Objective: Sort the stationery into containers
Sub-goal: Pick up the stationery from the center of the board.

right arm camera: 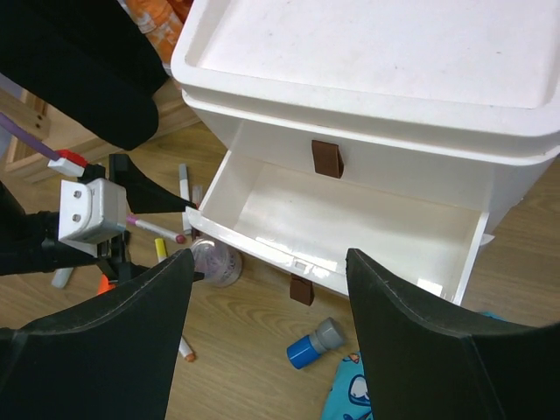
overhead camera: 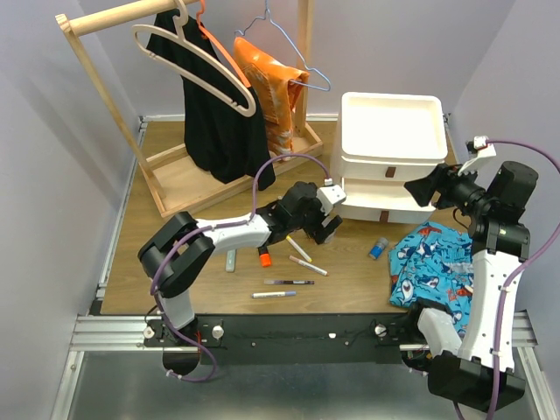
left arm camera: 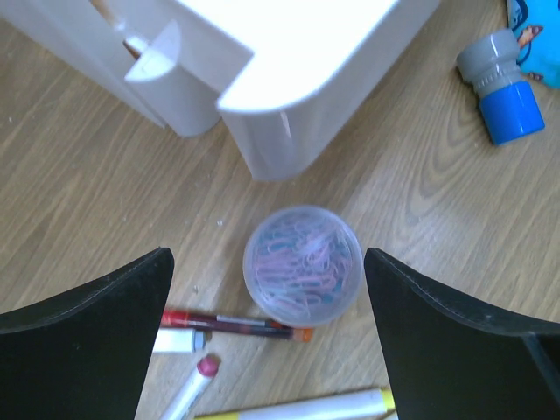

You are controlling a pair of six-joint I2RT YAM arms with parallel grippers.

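While left fingers (left arm camera: 79, 332) stand wide, clear pot (left arm camera: 302, 267) sits between them; right fingers (right arm camera: 87, 350) parted.

The left arm (overhead camera: 227, 234) and the right arm (overhead camera: 486, 280) are being made up of white link shells, which are being joined by rounded black joint housings. A purple cable (overhead camera: 289, 157) is being run along each arm. The jaws are being seen as broad, matte black wedges. A white camera block (right arm camera: 87, 210) with two dark screw holes and a red tab is being carried at the left wrist, and a white camera block (overhead camera: 477, 150) at the right.
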